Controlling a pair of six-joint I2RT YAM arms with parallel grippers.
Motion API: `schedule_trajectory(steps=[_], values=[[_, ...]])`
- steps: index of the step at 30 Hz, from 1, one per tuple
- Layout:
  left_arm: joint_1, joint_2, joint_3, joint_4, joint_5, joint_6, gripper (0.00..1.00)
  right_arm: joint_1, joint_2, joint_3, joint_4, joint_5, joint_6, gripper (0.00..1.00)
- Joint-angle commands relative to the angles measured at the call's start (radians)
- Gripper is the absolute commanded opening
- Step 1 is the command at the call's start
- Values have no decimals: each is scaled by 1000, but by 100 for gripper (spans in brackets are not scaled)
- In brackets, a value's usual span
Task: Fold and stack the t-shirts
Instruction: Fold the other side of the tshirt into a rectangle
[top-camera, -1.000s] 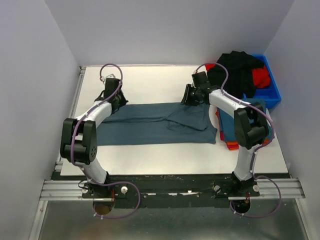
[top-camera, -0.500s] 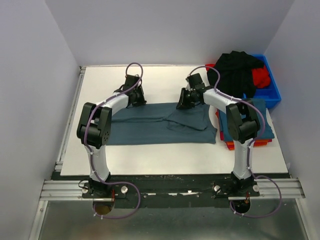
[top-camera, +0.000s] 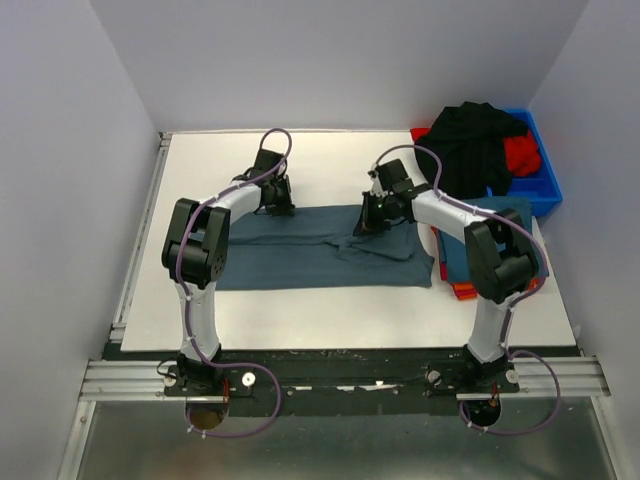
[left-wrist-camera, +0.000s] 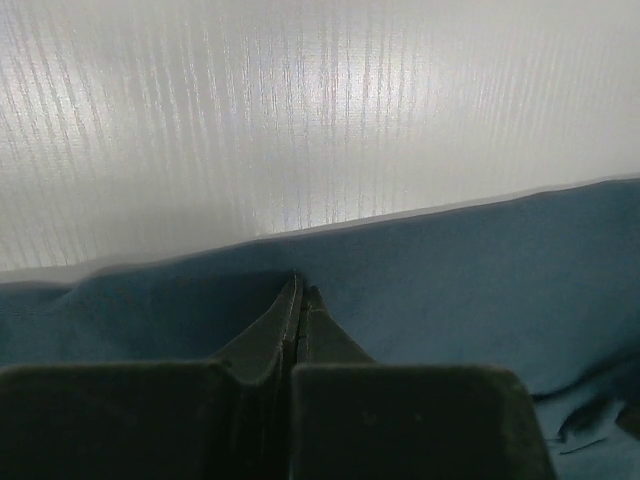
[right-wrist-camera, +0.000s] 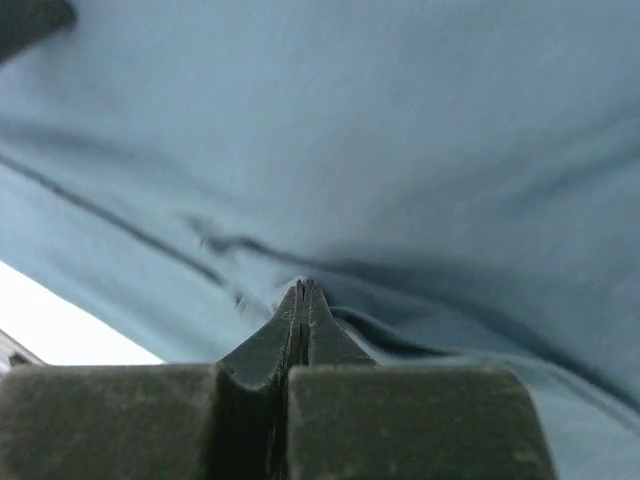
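Teal t-shirt (top-camera: 310, 262) lay spread on the table (top-camera: 300, 160), part-folded. Right gripper (top-camera: 368, 222) had just snapped closed, pinching a fold near the middle. Left gripper (top-camera: 278, 204) sat clamped on the far hem. Both sides gripped, so the next fold looked ready.

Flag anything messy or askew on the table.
The teal t-shirt isn't flat: a flap on its right half is doubled over at an angle, leaving creases. At the far right corner, a black t-shirt is heaped over the blue bin and spills past its rim. Nothing looks damaged.
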Motion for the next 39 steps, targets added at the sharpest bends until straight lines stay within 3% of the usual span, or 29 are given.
schedule_trajectory(steps=[1, 8, 9, 12, 17, 22, 30, 32, 35, 39], values=[[-2, 24, 40, -65, 28, 38, 0, 79, -142, -118, 4, -53, 1, 1], [0, 31, 54, -73, 19, 45, 0, 177, -271, -323, 49, -36, 134, 1], [-2, 32, 54, -71, 19, 47, 0, 194, -300, -360, 86, -33, 157, 5], [-2, 34, 57, -70, 18, 47, 0, 222, -365, -463, 186, -63, 242, 30], [-2, 26, 62, -71, 16, 50, 0, 228, -457, -445, 162, -18, 253, 48], [-6, -24, 50, -54, 4, 50, 0, 187, -501, -353, 10, 148, 165, 46], [-42, -144, 22, -7, -70, 62, 0, -54, -523, -431, 77, 165, 138, 35], [-52, -167, 4, 16, -74, 59, 0, -83, -492, -417, 79, 219, 138, 35], [-71, -186, -36, 80, -73, 41, 0, -113, -443, -356, 77, 356, 132, 46], [-101, -164, -46, 104, -87, 13, 0, -134, -316, -192, 18, 487, 96, 46]])
